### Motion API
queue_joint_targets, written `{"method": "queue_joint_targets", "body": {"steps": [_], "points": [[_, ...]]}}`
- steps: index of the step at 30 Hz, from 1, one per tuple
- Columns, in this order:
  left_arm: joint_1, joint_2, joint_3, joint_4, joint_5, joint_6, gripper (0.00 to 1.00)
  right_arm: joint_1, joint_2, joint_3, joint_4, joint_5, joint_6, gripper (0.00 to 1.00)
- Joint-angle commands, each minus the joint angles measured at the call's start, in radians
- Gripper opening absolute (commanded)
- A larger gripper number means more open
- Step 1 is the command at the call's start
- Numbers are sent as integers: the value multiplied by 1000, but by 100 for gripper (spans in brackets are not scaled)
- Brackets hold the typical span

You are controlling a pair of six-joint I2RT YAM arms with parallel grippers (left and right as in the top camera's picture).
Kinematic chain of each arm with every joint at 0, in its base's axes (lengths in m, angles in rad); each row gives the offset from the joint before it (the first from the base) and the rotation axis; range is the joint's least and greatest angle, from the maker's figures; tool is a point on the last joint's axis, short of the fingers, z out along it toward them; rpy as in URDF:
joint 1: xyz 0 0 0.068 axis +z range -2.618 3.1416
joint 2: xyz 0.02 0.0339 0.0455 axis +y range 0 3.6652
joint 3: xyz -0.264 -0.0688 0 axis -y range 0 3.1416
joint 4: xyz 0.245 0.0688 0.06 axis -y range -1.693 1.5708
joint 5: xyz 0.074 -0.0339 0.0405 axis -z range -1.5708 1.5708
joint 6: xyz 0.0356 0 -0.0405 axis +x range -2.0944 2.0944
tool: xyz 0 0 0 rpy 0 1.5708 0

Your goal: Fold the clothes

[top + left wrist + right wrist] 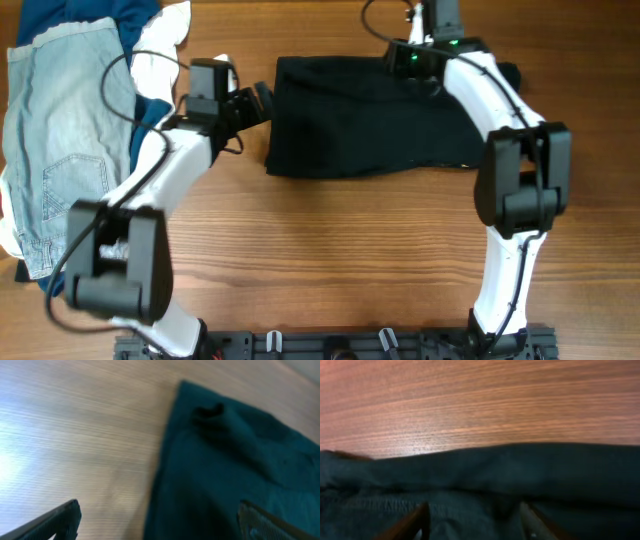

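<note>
Clothes (350,120) lie flat at upper middle. Left hand (159,507) straddles their left edge, right hand (474,507) the top edge — both spread apart, likely poised to fold.

The wooden table (330,230) is showing fine grain and a soft sheen. The black shorts (370,120) are looking matt and soft, plain cloth; the denim shorts (65,130) are looking coarser, faded.
</note>
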Motion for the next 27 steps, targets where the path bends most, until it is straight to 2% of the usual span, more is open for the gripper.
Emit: {"method": "queue_joint_targets", "body": {"steps": [1, 4, 6, 7, 8, 11, 15, 17, 18, 20, 23, 27], "points": [[-40, 109, 4, 116, 104, 143, 94, -79, -118, 42, -144, -100, 0, 63], [-52, 170, 4, 182, 122, 186, 88, -166, -180, 42, -313, -100, 26, 64], [-52, 197, 4, 196, 122, 196, 89, -223, -186, 41, -384, -111, -28, 73], [-52, 201, 4, 201, 130, 197, 90, -245, -186, 34, -404, -126, -67, 74], [-51, 202, 4, 208, 133, 205, 90, -276, -185, 19, -428, -126, -95, 81], [-53, 203, 4, 222, 133, 253, 84, -332, -185, -30, -451, -126, -134, 83], [-54, 228, 4, 245, 132, 343, 64, -395, -185, -131, -437, -124, -158, 79], [-55, 246, 4, 245, 132, 387, 45, -420, -185, -177, -418, -125, -159, 70], [-55, 251, 4, 245, 128, 386, 30, -427, -185, -189, -415, -126, -159, 68], [-55, 259, 4, 245, 129, 386, 16, -438, -185, -214, -403, -125, -159, 67], [-65, 261, 4, 245, 129, 386, 4, -453, -185, -270, -335, -122, -159, 73], [-81, 283, 4, 245, 96, 386, 4, -464, -175, -331, -252, -126, -168, 79]]}}
